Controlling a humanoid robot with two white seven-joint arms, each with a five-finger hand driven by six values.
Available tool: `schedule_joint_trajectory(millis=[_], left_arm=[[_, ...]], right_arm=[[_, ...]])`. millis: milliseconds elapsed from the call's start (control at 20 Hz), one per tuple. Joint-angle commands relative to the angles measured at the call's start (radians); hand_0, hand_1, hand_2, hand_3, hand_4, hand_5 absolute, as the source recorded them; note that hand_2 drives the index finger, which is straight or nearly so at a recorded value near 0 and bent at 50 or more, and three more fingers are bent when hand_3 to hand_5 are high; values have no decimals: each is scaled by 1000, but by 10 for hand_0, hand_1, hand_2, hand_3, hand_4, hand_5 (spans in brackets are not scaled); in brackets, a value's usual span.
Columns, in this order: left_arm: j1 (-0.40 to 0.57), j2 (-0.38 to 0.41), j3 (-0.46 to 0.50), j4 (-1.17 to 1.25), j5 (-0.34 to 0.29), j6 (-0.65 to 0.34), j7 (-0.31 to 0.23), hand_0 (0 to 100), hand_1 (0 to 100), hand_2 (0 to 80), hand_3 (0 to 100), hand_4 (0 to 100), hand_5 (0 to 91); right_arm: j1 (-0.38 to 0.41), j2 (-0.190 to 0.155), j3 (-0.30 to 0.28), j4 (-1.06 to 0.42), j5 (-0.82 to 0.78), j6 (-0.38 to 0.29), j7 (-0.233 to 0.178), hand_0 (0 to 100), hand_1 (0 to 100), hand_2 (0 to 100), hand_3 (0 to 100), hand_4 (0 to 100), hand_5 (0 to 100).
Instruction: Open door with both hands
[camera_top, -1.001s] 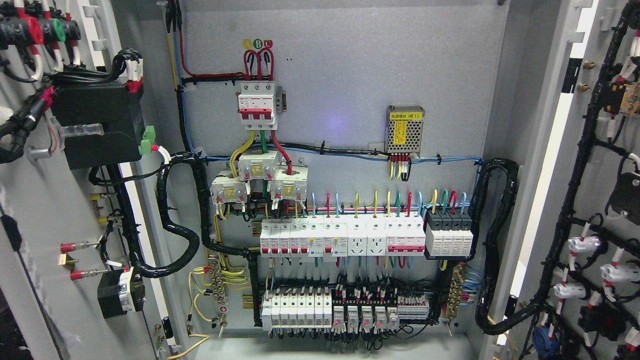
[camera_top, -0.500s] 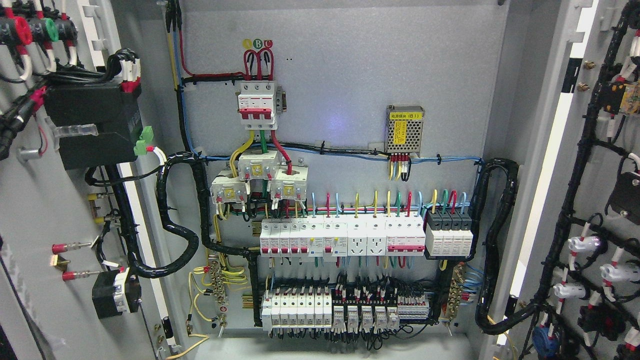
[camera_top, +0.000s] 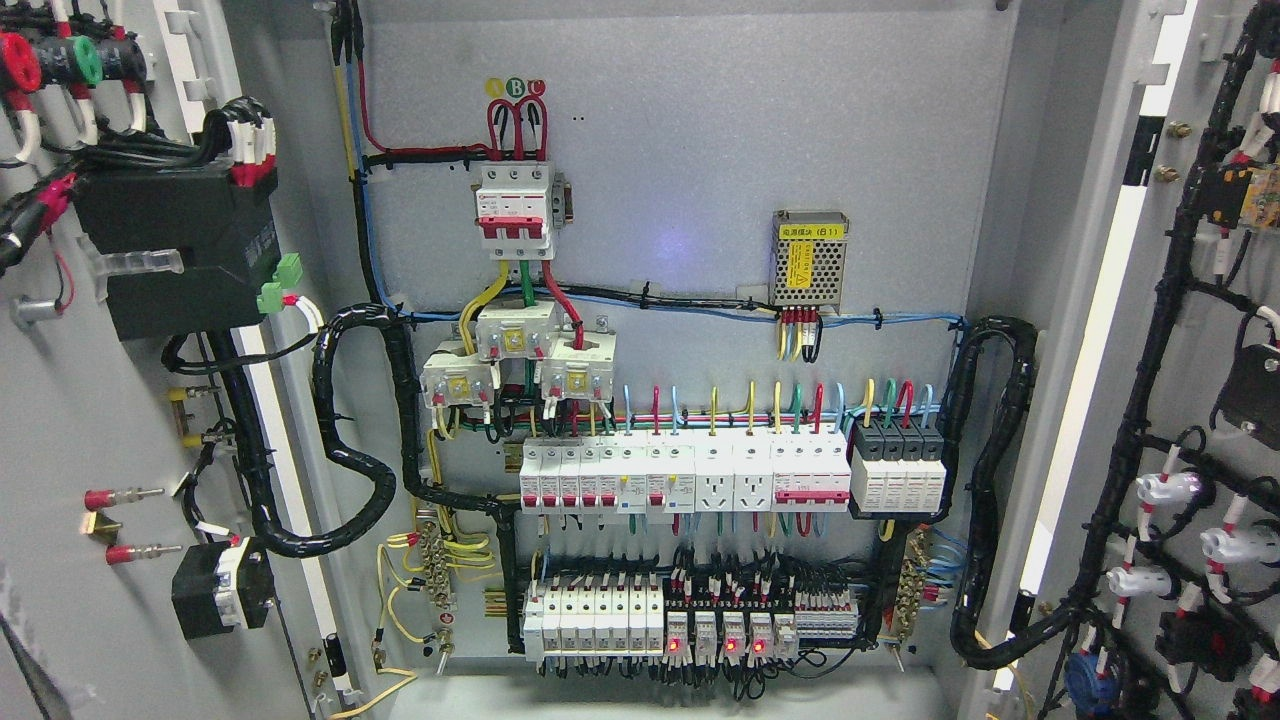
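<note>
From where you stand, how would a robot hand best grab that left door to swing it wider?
Judging by the picture, grip the left door by its free vertical edge, down at the lower left, coming from the front. The inner face carries a black box and wiring, so a bare edge seems safer. No robot hand is in view.

We see the inside of a big grey metal box. Its back wall (camera_top: 700, 150) is flat and grey, with a soft purple glow in the middle. Rows of white switches (camera_top: 690, 478) sit low on it. Three small red lights (camera_top: 730, 646) shine near the bottom. Black cable bundles (camera_top: 345, 440) loop at the sides.
</note>
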Motion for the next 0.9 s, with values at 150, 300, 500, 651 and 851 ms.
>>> schedule_joint_trajectory(millis=[150, 300, 500, 651, 851], left_arm=[[9, 0, 0, 0, 0, 0, -1, 0, 0, 0, 0, 0, 0], [9, 0, 0, 0, 0, 0, -1, 0, 0, 0, 0, 0, 0], [9, 0, 0, 0, 0, 0, -1, 0, 0, 0, 0, 0, 0], [9, 0, 0, 0, 0, 0, -1, 0, 0, 0, 0, 0, 0], [9, 0, 0, 0, 0, 0, -1, 0, 0, 0, 0, 0, 0]], right_arm=[[6, -12, -33, -12, 5, -13, 0, 191, 0, 0, 0, 0, 0], [36, -60, -116, -14, 4, -102, 0, 191, 0, 0, 0, 0, 0], [93, -191, -135, -14, -1, -240, 0, 191, 0, 0, 0, 0, 0], [156, -220, -178, -32, 5, -257, -3, 191, 0, 0, 0, 0, 0], [255, -226, -245, -55, 7, -257, -72, 191, 0, 0, 0, 0, 0]])
